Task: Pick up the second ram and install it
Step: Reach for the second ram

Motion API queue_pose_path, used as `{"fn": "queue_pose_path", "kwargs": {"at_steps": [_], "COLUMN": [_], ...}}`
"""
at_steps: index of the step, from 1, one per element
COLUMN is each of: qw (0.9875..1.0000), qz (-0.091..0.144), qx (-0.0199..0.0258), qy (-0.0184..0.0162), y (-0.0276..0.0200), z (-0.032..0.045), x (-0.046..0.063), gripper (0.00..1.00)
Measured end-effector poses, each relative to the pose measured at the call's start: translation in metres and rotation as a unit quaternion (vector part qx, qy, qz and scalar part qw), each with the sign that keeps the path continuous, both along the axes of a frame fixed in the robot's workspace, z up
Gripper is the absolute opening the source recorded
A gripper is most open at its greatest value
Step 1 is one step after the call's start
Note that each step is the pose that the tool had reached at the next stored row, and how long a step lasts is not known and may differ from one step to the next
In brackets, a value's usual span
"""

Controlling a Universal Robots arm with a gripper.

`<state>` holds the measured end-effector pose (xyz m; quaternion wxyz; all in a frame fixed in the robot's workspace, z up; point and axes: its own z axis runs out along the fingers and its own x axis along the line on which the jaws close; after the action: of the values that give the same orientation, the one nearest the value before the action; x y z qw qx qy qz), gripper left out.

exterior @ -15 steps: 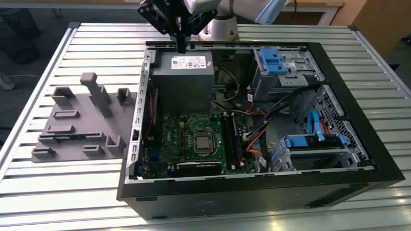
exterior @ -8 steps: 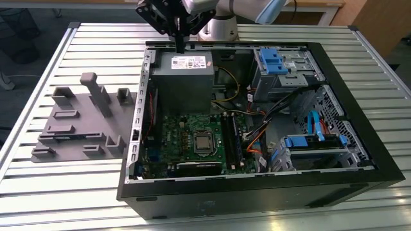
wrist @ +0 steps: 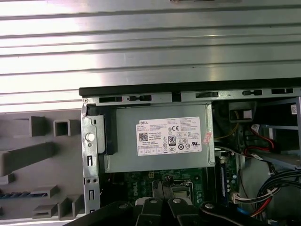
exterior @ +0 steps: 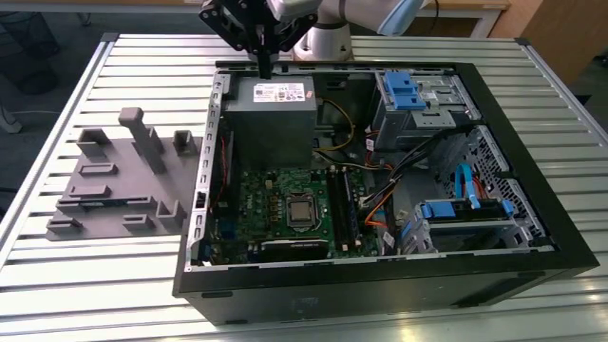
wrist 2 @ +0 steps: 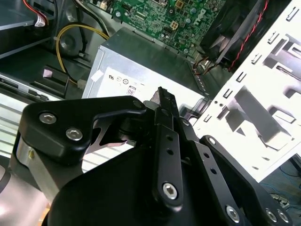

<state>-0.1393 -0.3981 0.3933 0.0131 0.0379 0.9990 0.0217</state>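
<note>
**Inspector:** State of the gripper?

**Assistant:** The gripper (exterior: 264,70) hangs in the upper middle of the exterior view, pointing down over the rear edge of the computer case (exterior: 380,285). It is just above the grey power supply (exterior: 270,114). In both wrist views its fingers (wrist 2: 165,120) lie pressed together and grip nothing. Recorded as closed and empty.

**Inspector:** Location of the second ram?

**Assistant:** The second ram (wrist: 21,194) lies in the grey tray (exterior: 114,187). In the first wrist view it appears as a thin blue strip seated in a low slot among the upright blocks. The tray rests on the slatted metal table (exterior: 95,285) at the exterior view's left, just beside the case wall. Gripper and ram are well apart, and the ram has not yet been picked up.

**Inspector:** Condition of the case?

**Assistant:** It lies on its side with the panel off, filling the centre and right of the exterior view. The green motherboard (exterior: 275,206) sits in the lower centre of the frame, below the power supply. Dark memory slots run along the board toward the exterior view's right. I cannot tell whether any slot holds a stick.
</note>
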Motion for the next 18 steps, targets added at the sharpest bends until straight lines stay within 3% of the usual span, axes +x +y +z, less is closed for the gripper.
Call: {"fn": "queue_pose_path", "kwargs": {"at_steps": [18], "qw": [1.0], "qz": [0.0], "qx": [0.0], "qy": [0.0], "y": [0.0], "z": [0.0], "x": [-0.012], "gripper": [0.11]}}
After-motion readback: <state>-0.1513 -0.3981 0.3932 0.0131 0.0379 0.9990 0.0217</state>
